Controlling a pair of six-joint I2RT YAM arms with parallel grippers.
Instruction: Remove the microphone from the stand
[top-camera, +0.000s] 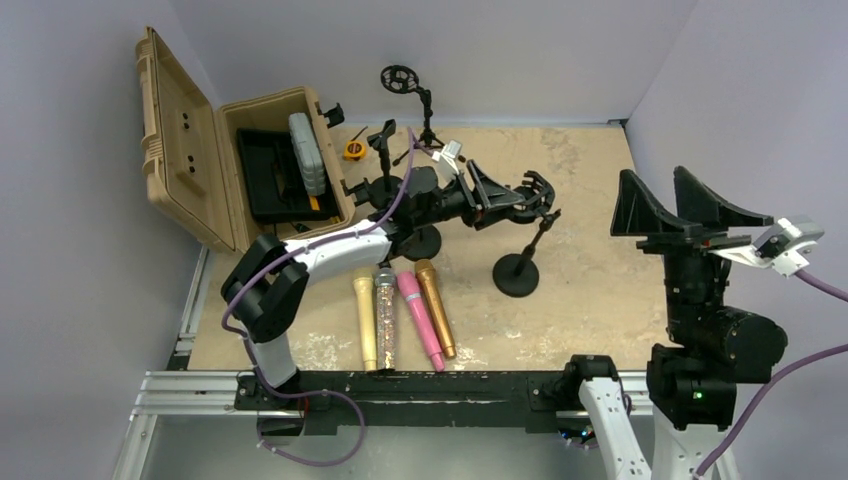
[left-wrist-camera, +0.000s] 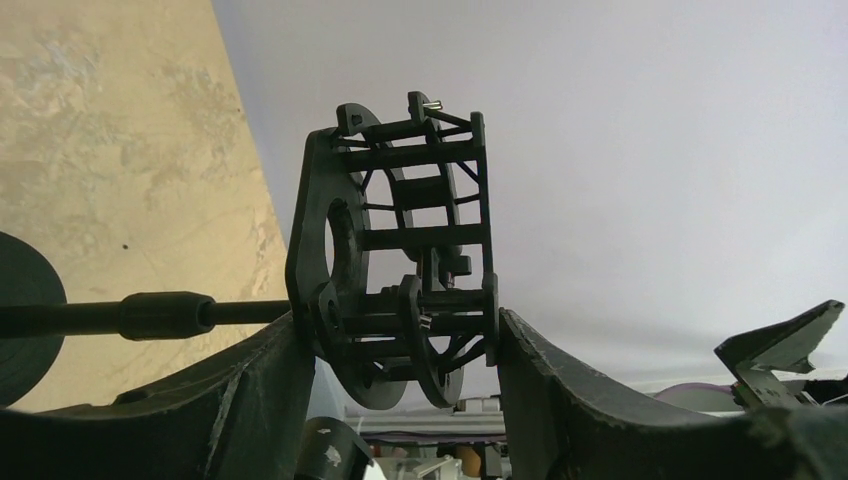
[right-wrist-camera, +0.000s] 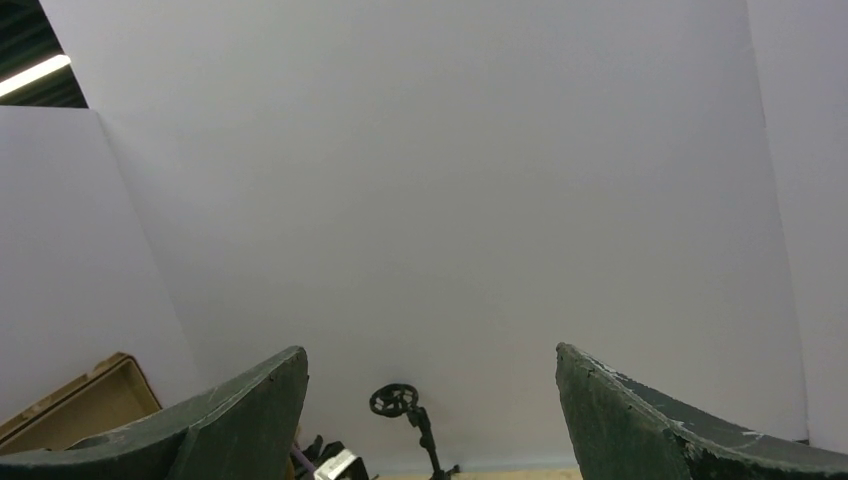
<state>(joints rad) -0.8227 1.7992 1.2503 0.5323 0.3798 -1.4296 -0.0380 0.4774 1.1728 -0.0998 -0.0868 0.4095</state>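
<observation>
Our left end effector (left-wrist-camera: 395, 316) clamps the shock mount (left-wrist-camera: 400, 250), its pole (left-wrist-camera: 160, 315) running sideways; the cage looks empty to us. Four microphones (top-camera: 421, 322) lie on the bench (top-camera: 600, 180), nearer the left arm. The right end effector (top-camera: 655, 190) gapes wide, well apart.

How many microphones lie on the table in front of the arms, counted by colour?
Cream microphone: 1
Silver glitter microphone: 1
Pink microphone: 1
Gold microphone: 1
Total: 4
</observation>
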